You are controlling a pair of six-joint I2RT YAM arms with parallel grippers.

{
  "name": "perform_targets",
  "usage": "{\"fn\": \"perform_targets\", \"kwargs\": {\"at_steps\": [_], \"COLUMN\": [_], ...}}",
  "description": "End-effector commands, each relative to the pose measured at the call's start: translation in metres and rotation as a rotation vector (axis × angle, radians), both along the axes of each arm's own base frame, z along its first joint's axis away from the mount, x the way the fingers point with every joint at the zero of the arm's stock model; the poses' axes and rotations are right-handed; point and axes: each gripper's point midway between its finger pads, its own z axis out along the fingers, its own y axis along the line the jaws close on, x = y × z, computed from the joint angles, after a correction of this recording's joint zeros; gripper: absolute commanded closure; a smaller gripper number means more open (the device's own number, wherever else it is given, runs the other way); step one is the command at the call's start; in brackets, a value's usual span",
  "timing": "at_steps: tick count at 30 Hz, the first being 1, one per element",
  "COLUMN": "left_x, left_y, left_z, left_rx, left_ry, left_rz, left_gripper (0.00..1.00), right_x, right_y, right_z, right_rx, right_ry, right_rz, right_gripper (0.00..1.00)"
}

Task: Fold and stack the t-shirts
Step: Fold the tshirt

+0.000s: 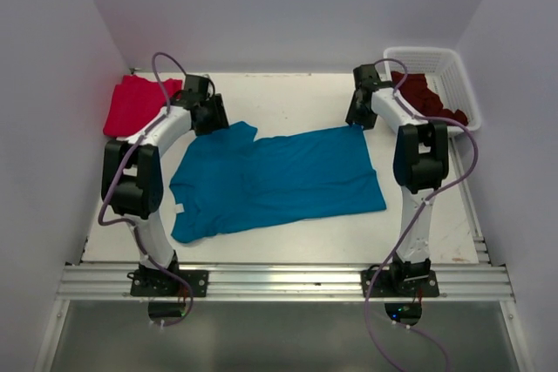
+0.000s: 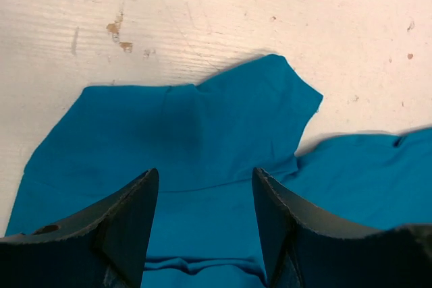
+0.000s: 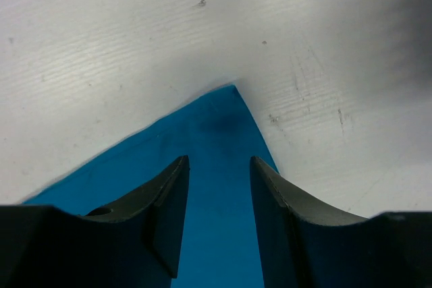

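A teal blue t-shirt (image 1: 275,180) lies spread on the white table, collar end to the left. My left gripper (image 1: 212,119) is open just above its far left sleeve (image 2: 229,126), both fingers above the cloth. My right gripper (image 1: 357,119) is open over the shirt's far right hem corner (image 3: 226,119). A bright red t-shirt (image 1: 135,104) lies folded at the far left. Dark maroon t-shirts (image 1: 427,98) sit in the basket.
A white plastic lattice basket (image 1: 458,71) stands at the far right corner. White walls close in the table at the left, back and right. A metal rail (image 1: 279,280) runs along the near edge by the arm bases.
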Motion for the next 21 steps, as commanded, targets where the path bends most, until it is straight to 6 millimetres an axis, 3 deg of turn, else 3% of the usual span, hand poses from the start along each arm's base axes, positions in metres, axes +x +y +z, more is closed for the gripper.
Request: {"fn": "perform_targets", "kwargs": {"at_steps": [1, 13, 21], "left_x": [0.013, 0.009, 0.007], "left_y": [0.010, 0.012, 0.015], "left_z": [0.009, -0.003, -0.011], "left_rx": [0.016, 0.005, -0.006], "left_ry": [-0.064, -0.043, -0.026], "left_rz": [0.007, 0.007, 0.008], "left_gripper": [0.39, 0.44, 0.47], "right_x": [0.017, 0.040, 0.038], "right_y": [-0.003, -0.004, -0.006], "right_z": [0.006, -0.012, -0.025], "right_rx": [0.002, -0.002, 0.000], "right_ry": [-0.027, -0.028, -0.002], "right_rz": [0.005, 0.009, 0.004], "right_gripper": [0.56, 0.58, 0.60]}}
